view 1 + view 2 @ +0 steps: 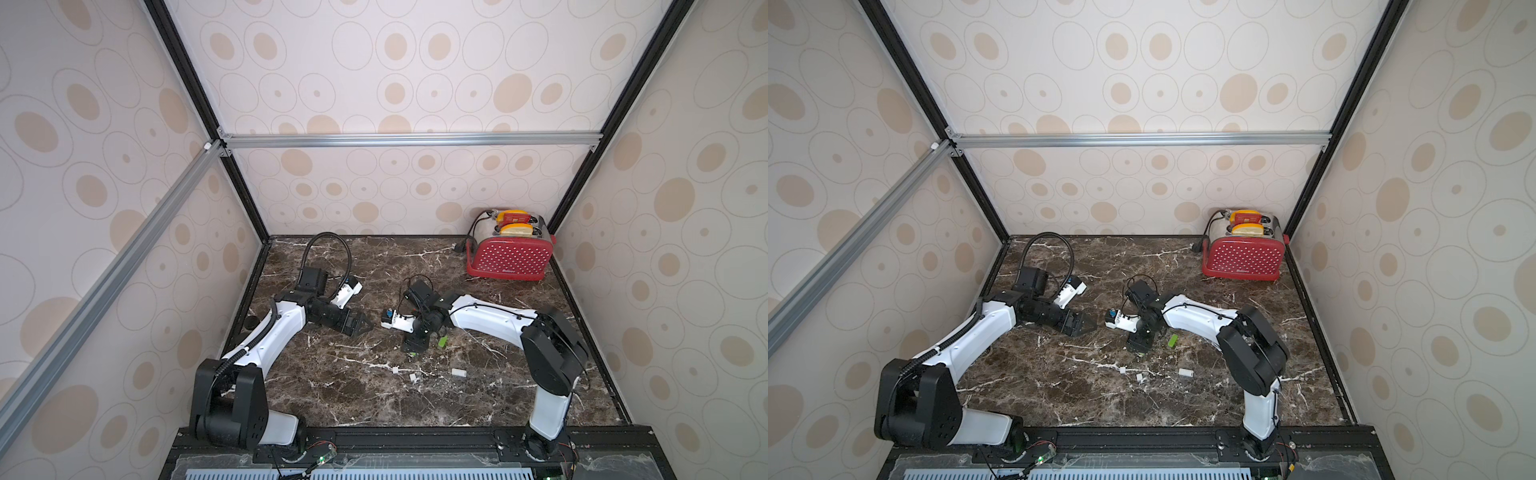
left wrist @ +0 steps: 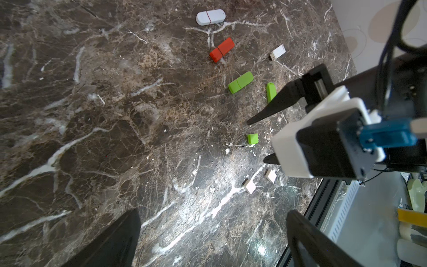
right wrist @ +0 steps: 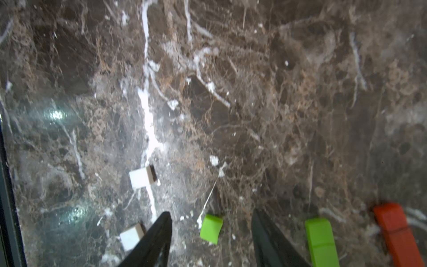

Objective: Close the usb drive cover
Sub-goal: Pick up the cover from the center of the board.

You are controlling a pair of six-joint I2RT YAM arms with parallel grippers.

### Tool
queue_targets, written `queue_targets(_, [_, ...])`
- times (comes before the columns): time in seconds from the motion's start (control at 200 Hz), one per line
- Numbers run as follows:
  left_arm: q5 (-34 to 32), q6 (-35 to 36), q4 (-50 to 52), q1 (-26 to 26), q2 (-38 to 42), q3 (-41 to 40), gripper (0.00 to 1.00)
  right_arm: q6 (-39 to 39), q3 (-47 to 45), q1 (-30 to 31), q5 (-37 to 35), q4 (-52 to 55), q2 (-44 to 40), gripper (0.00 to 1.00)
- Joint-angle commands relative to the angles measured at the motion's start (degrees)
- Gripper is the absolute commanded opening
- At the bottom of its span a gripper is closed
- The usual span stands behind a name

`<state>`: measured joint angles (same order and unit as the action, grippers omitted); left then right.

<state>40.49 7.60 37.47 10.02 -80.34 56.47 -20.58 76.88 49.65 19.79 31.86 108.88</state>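
The green cap (image 3: 211,228), a stubby, slightly curved piece of matte plastic with rounded corners, lay flat on the dark brown, white-veined marble tabletop (image 1: 332,399) near the middle of the table. It sat directly between the tapered black fingers (image 3: 159,238) of the right gripper (image 3: 211,213), which stood apart with bare stone showing on either side of the cap and gripped nothing. The cap was almost as wide as it was long, so it had little of a long axis, and which way its open mouth faced could not be made out. Just beside that gripper lay the narrow green drive (image 1: 443,341); in both top views its long axis ran roughly from front to back, the far end leaning slightly toward the robot's right. The left wrist view showed one end rounded and the other hidden behind a finger. Farther off lay a capped green drive (image 2: 240,82) and a red drive (image 2: 221,49), both blocky with a visible seam. There was also a rounded white drive (image 2: 210,17) crossed by a thin red line, and a small white drive (image 2: 278,52) with its metal plug bare. Two square white caps (image 2: 250,186) sat nearer the front edge, close together but apart. The left gripper (image 1: 360,325) hovered over the stone to the left, fingers spread wide and empty. A red toaster (image 1: 510,257) dotted with white stood in the back right corner.
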Motion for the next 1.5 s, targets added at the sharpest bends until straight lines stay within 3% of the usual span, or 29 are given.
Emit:
queue_targets(0.0, [-0.48, 1.64, 1.38, 0.14, 1.28, 0.62, 0.99, -3.41, 3.93, -0.38, 8.42, 6.09, 4.54, 0.55])
queue_targets(0.235, [-0.41, 1.8, 1.09, 0.1, 1.33, 0.22, 0.99, -5.08, 5.77, -0.76, 9.24, 8.17, 8.45, 0.56])
queue_targets(0.906, [-0.52, 1.81, 1.19, 0.13, 1.06, 0.49, 0.99, -6.02, -2.23, -3.06, 7.82, 10.2, 3.47, 0.53])
queue_targets(1.332, [-0.63, 1.9, 1.26, 0.1, 0.37, 0.82, 0.99, -8.51, -7.62, -2.93, 3.9, 7.44, -1.68, 0.49])
queue_targets(1.497, [-0.68, 1.81, 1.37, 0.03, 0.35, 0.84, 0.99, -6.99, -9.89, -2.57, -0.81, 2.92, -3.34, 0.52])
